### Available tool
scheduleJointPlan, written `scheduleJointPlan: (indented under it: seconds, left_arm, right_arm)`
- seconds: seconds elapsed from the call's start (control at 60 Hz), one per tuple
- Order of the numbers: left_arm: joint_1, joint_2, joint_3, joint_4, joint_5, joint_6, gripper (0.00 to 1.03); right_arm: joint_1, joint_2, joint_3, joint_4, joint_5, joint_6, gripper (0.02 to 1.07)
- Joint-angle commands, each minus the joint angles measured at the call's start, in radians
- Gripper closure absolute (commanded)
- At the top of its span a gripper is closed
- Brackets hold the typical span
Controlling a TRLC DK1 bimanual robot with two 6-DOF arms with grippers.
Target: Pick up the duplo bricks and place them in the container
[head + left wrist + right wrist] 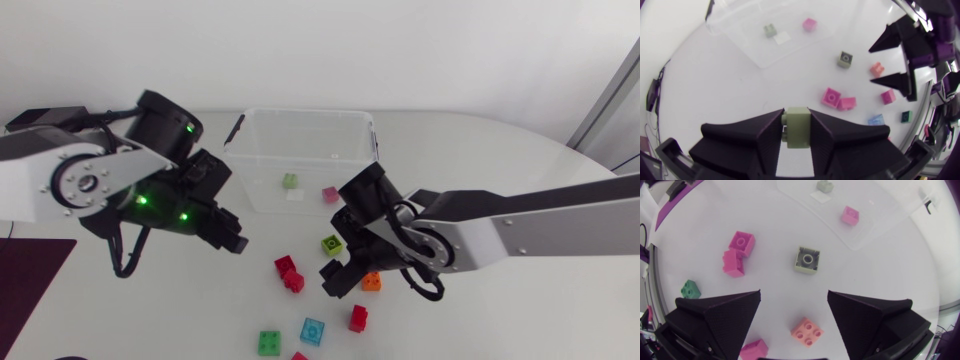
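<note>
Your left claw (pixel 796 116) is clamped on a pale green brick (pixel 798 131), one finger on each side, near the clear container (pixel 305 113). Your right claw (pixel 794 300) is wide open with nothing in it. It hangs over an orange brick (pixel 806 331) that sits between the fingers, touching neither. A grey-green brick (pixel 807 259) lies just ahead of it. Inside the container there's a light green brick (pixel 290 181) and a pink brick (pixel 330 194). Several red bricks (pixel 288 272) and a blue brick (pixel 313 331) lie loose on the table (pixel 500 170).
</note>
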Motion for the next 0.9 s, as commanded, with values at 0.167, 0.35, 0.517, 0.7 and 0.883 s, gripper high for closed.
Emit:
scheduleJointPlan:
  seconds: [0.167,0.35,0.517,0.7,0.883]
  left_arm:
    - [0.025,-0.057,0.172,0.027,-0.006,-0.053,0.78]
    - [0.053,-0.016,0.242,0.144,-0.004,-0.097,0.78]
    - [0.079,0.079,0.282,0.225,-0.004,-0.119,0.78]
    - [0.096,0.151,0.322,0.285,-0.001,-0.132,0.78]
    - [0.1,0.214,0.362,0.306,0.019,-0.14,0.78]
  right_arm:
    - [-0.007,0.139,0.111,-0.022,0.012,0.061,0.13]
    - [-0.013,0.214,0.167,-0.035,0.029,0.078,0.17]
    - [-0.03,0.248,0.219,-0.073,0.029,0.092,0.26]
    - [-0.034,0.275,0.26,-0.107,0.028,0.106,0.32]
    - [-0.045,0.314,0.317,-0.163,0.022,0.12,0.38]
